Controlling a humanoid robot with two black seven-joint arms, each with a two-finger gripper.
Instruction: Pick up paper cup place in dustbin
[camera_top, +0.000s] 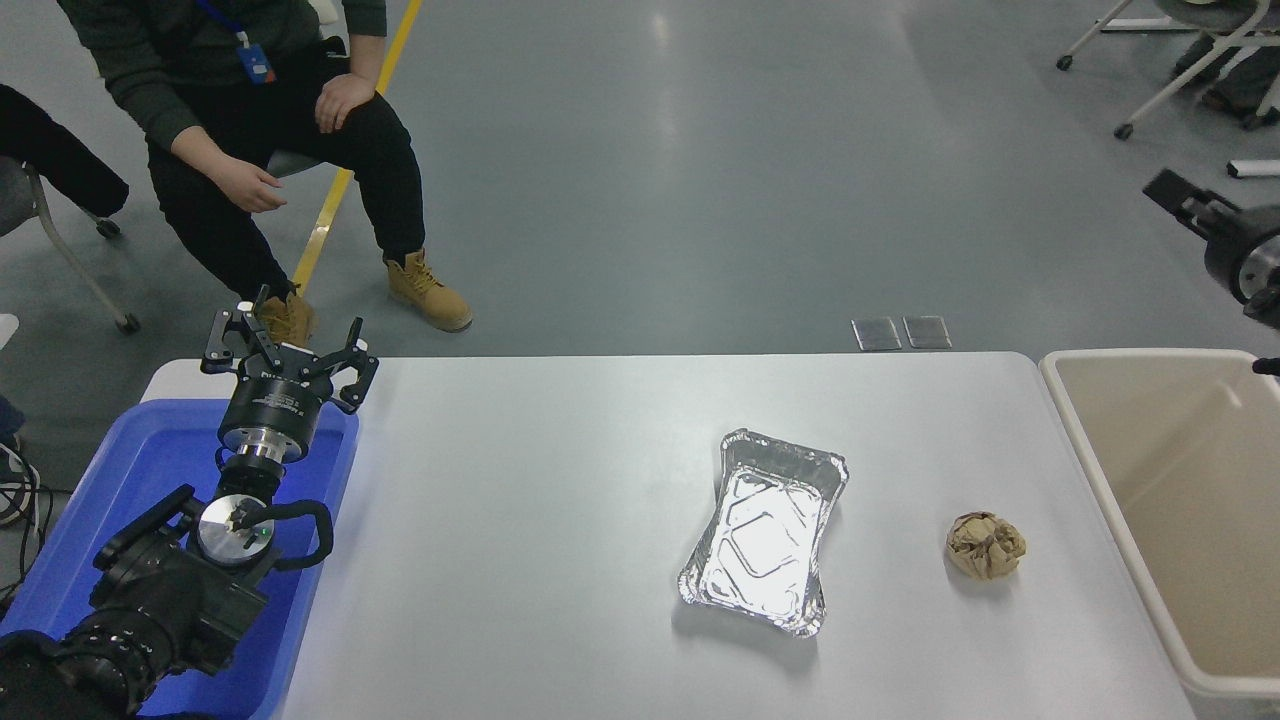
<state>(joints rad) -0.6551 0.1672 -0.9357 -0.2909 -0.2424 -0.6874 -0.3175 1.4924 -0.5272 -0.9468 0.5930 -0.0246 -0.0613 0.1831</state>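
Observation:
The paper cup is not in view. The beige dustbin (1084, 440) stands at the table's right end, and the part of its inside that shows holds nothing. My right gripper (1215, 225) comes in at the right edge, raised above the bin's far side. Only part of it shows, and I see nothing in it. My left gripper (290, 348) is parked open and empty over the far end of the blue tray (150, 450) at the lower left.
A silver foil tray (765, 530) lies right of the table's middle. A crumpled brown paper ball (986, 545) lies between it and the bin. A person (270, 110) sits beyond the table's far left corner.

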